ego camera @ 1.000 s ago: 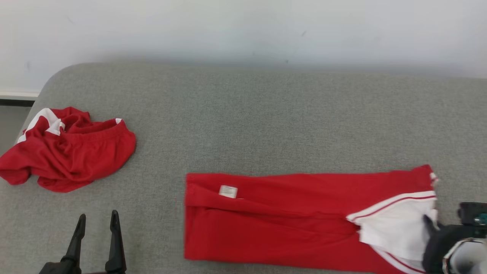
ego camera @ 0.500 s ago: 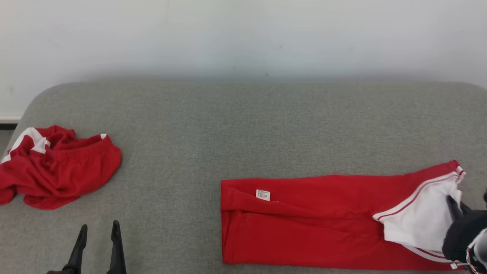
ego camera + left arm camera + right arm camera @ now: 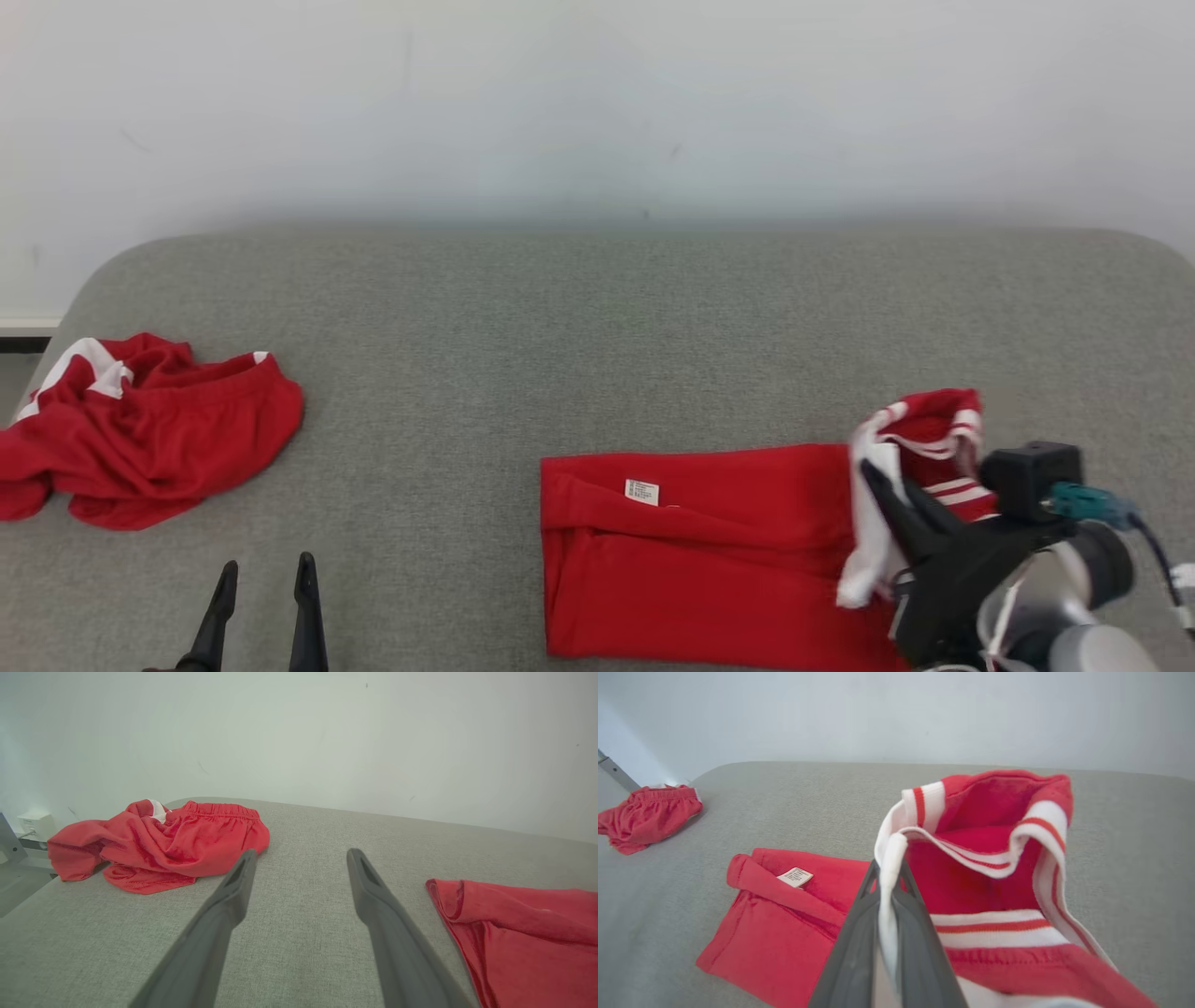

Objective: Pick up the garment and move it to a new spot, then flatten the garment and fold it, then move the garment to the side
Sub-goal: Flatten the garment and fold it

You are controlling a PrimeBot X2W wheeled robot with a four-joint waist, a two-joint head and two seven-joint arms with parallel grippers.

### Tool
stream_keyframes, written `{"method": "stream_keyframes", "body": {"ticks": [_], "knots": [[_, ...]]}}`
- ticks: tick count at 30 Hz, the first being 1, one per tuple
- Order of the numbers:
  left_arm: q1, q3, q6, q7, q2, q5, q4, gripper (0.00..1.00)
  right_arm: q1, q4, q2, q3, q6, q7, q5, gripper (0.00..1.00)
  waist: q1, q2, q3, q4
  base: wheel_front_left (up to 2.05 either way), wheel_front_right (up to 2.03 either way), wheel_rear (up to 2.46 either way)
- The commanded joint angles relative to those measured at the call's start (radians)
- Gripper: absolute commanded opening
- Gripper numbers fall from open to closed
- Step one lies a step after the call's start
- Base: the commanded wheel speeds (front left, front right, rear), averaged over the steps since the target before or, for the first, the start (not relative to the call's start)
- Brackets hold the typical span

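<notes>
The garment, a red jersey with white striped sleeves and a small white tag, lies folded lengthwise on the grey cushion. Its left end also shows in the left wrist view. My right gripper is shut on the white sleeve edge at the garment's right end and holds it lifted and curled over toward the left. In the right wrist view the fingers pinch that white edge of the garment. My left gripper stands open at the lower left, apart from the cloth, with nothing between its fingers.
A crumpled pair of red shorts with white trim lies at the cushion's left end, seen too in the left wrist view and right wrist view. A white wall rises behind the cushion.
My right gripper has lifted the garment's right end off the cushion and carried it leftward, curling the sleeve end over. The head camera has shifted. The left gripper stays open.
</notes>
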Motion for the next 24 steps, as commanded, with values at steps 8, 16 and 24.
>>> {"method": "stream_keyframes", "body": {"ticks": [8, 16, 24], "knots": [[-0.015, -0.025, -0.005, -0.003, -0.007, 0.003, 0.025, 1.00, -0.045, -0.023, 0.093, 0.119, -0.003, 0.019, 0.005, 0.00, 0.0000, 0.0000, -0.009, 0.066, 0.00, 0.00, 0.00], [-0.040, -0.063, -0.006, -0.003, -0.015, 0.002, 0.050, 1.00, -0.122, 0.115, 0.156, 0.180, -0.003, -0.026, -0.022, 0.00, 0.0000, 0.0000, 0.000, 0.126, 0.00, 0.00, 0.00], [-0.069, -0.084, -0.011, -0.003, -0.019, -0.009, 0.081, 1.00, -0.193, 0.276, 0.177, 0.225, -0.003, -0.109, -0.060, 1.00, 0.0000, 0.0000, 0.012, 0.154, 0.00, 0.00, 0.00]]}}
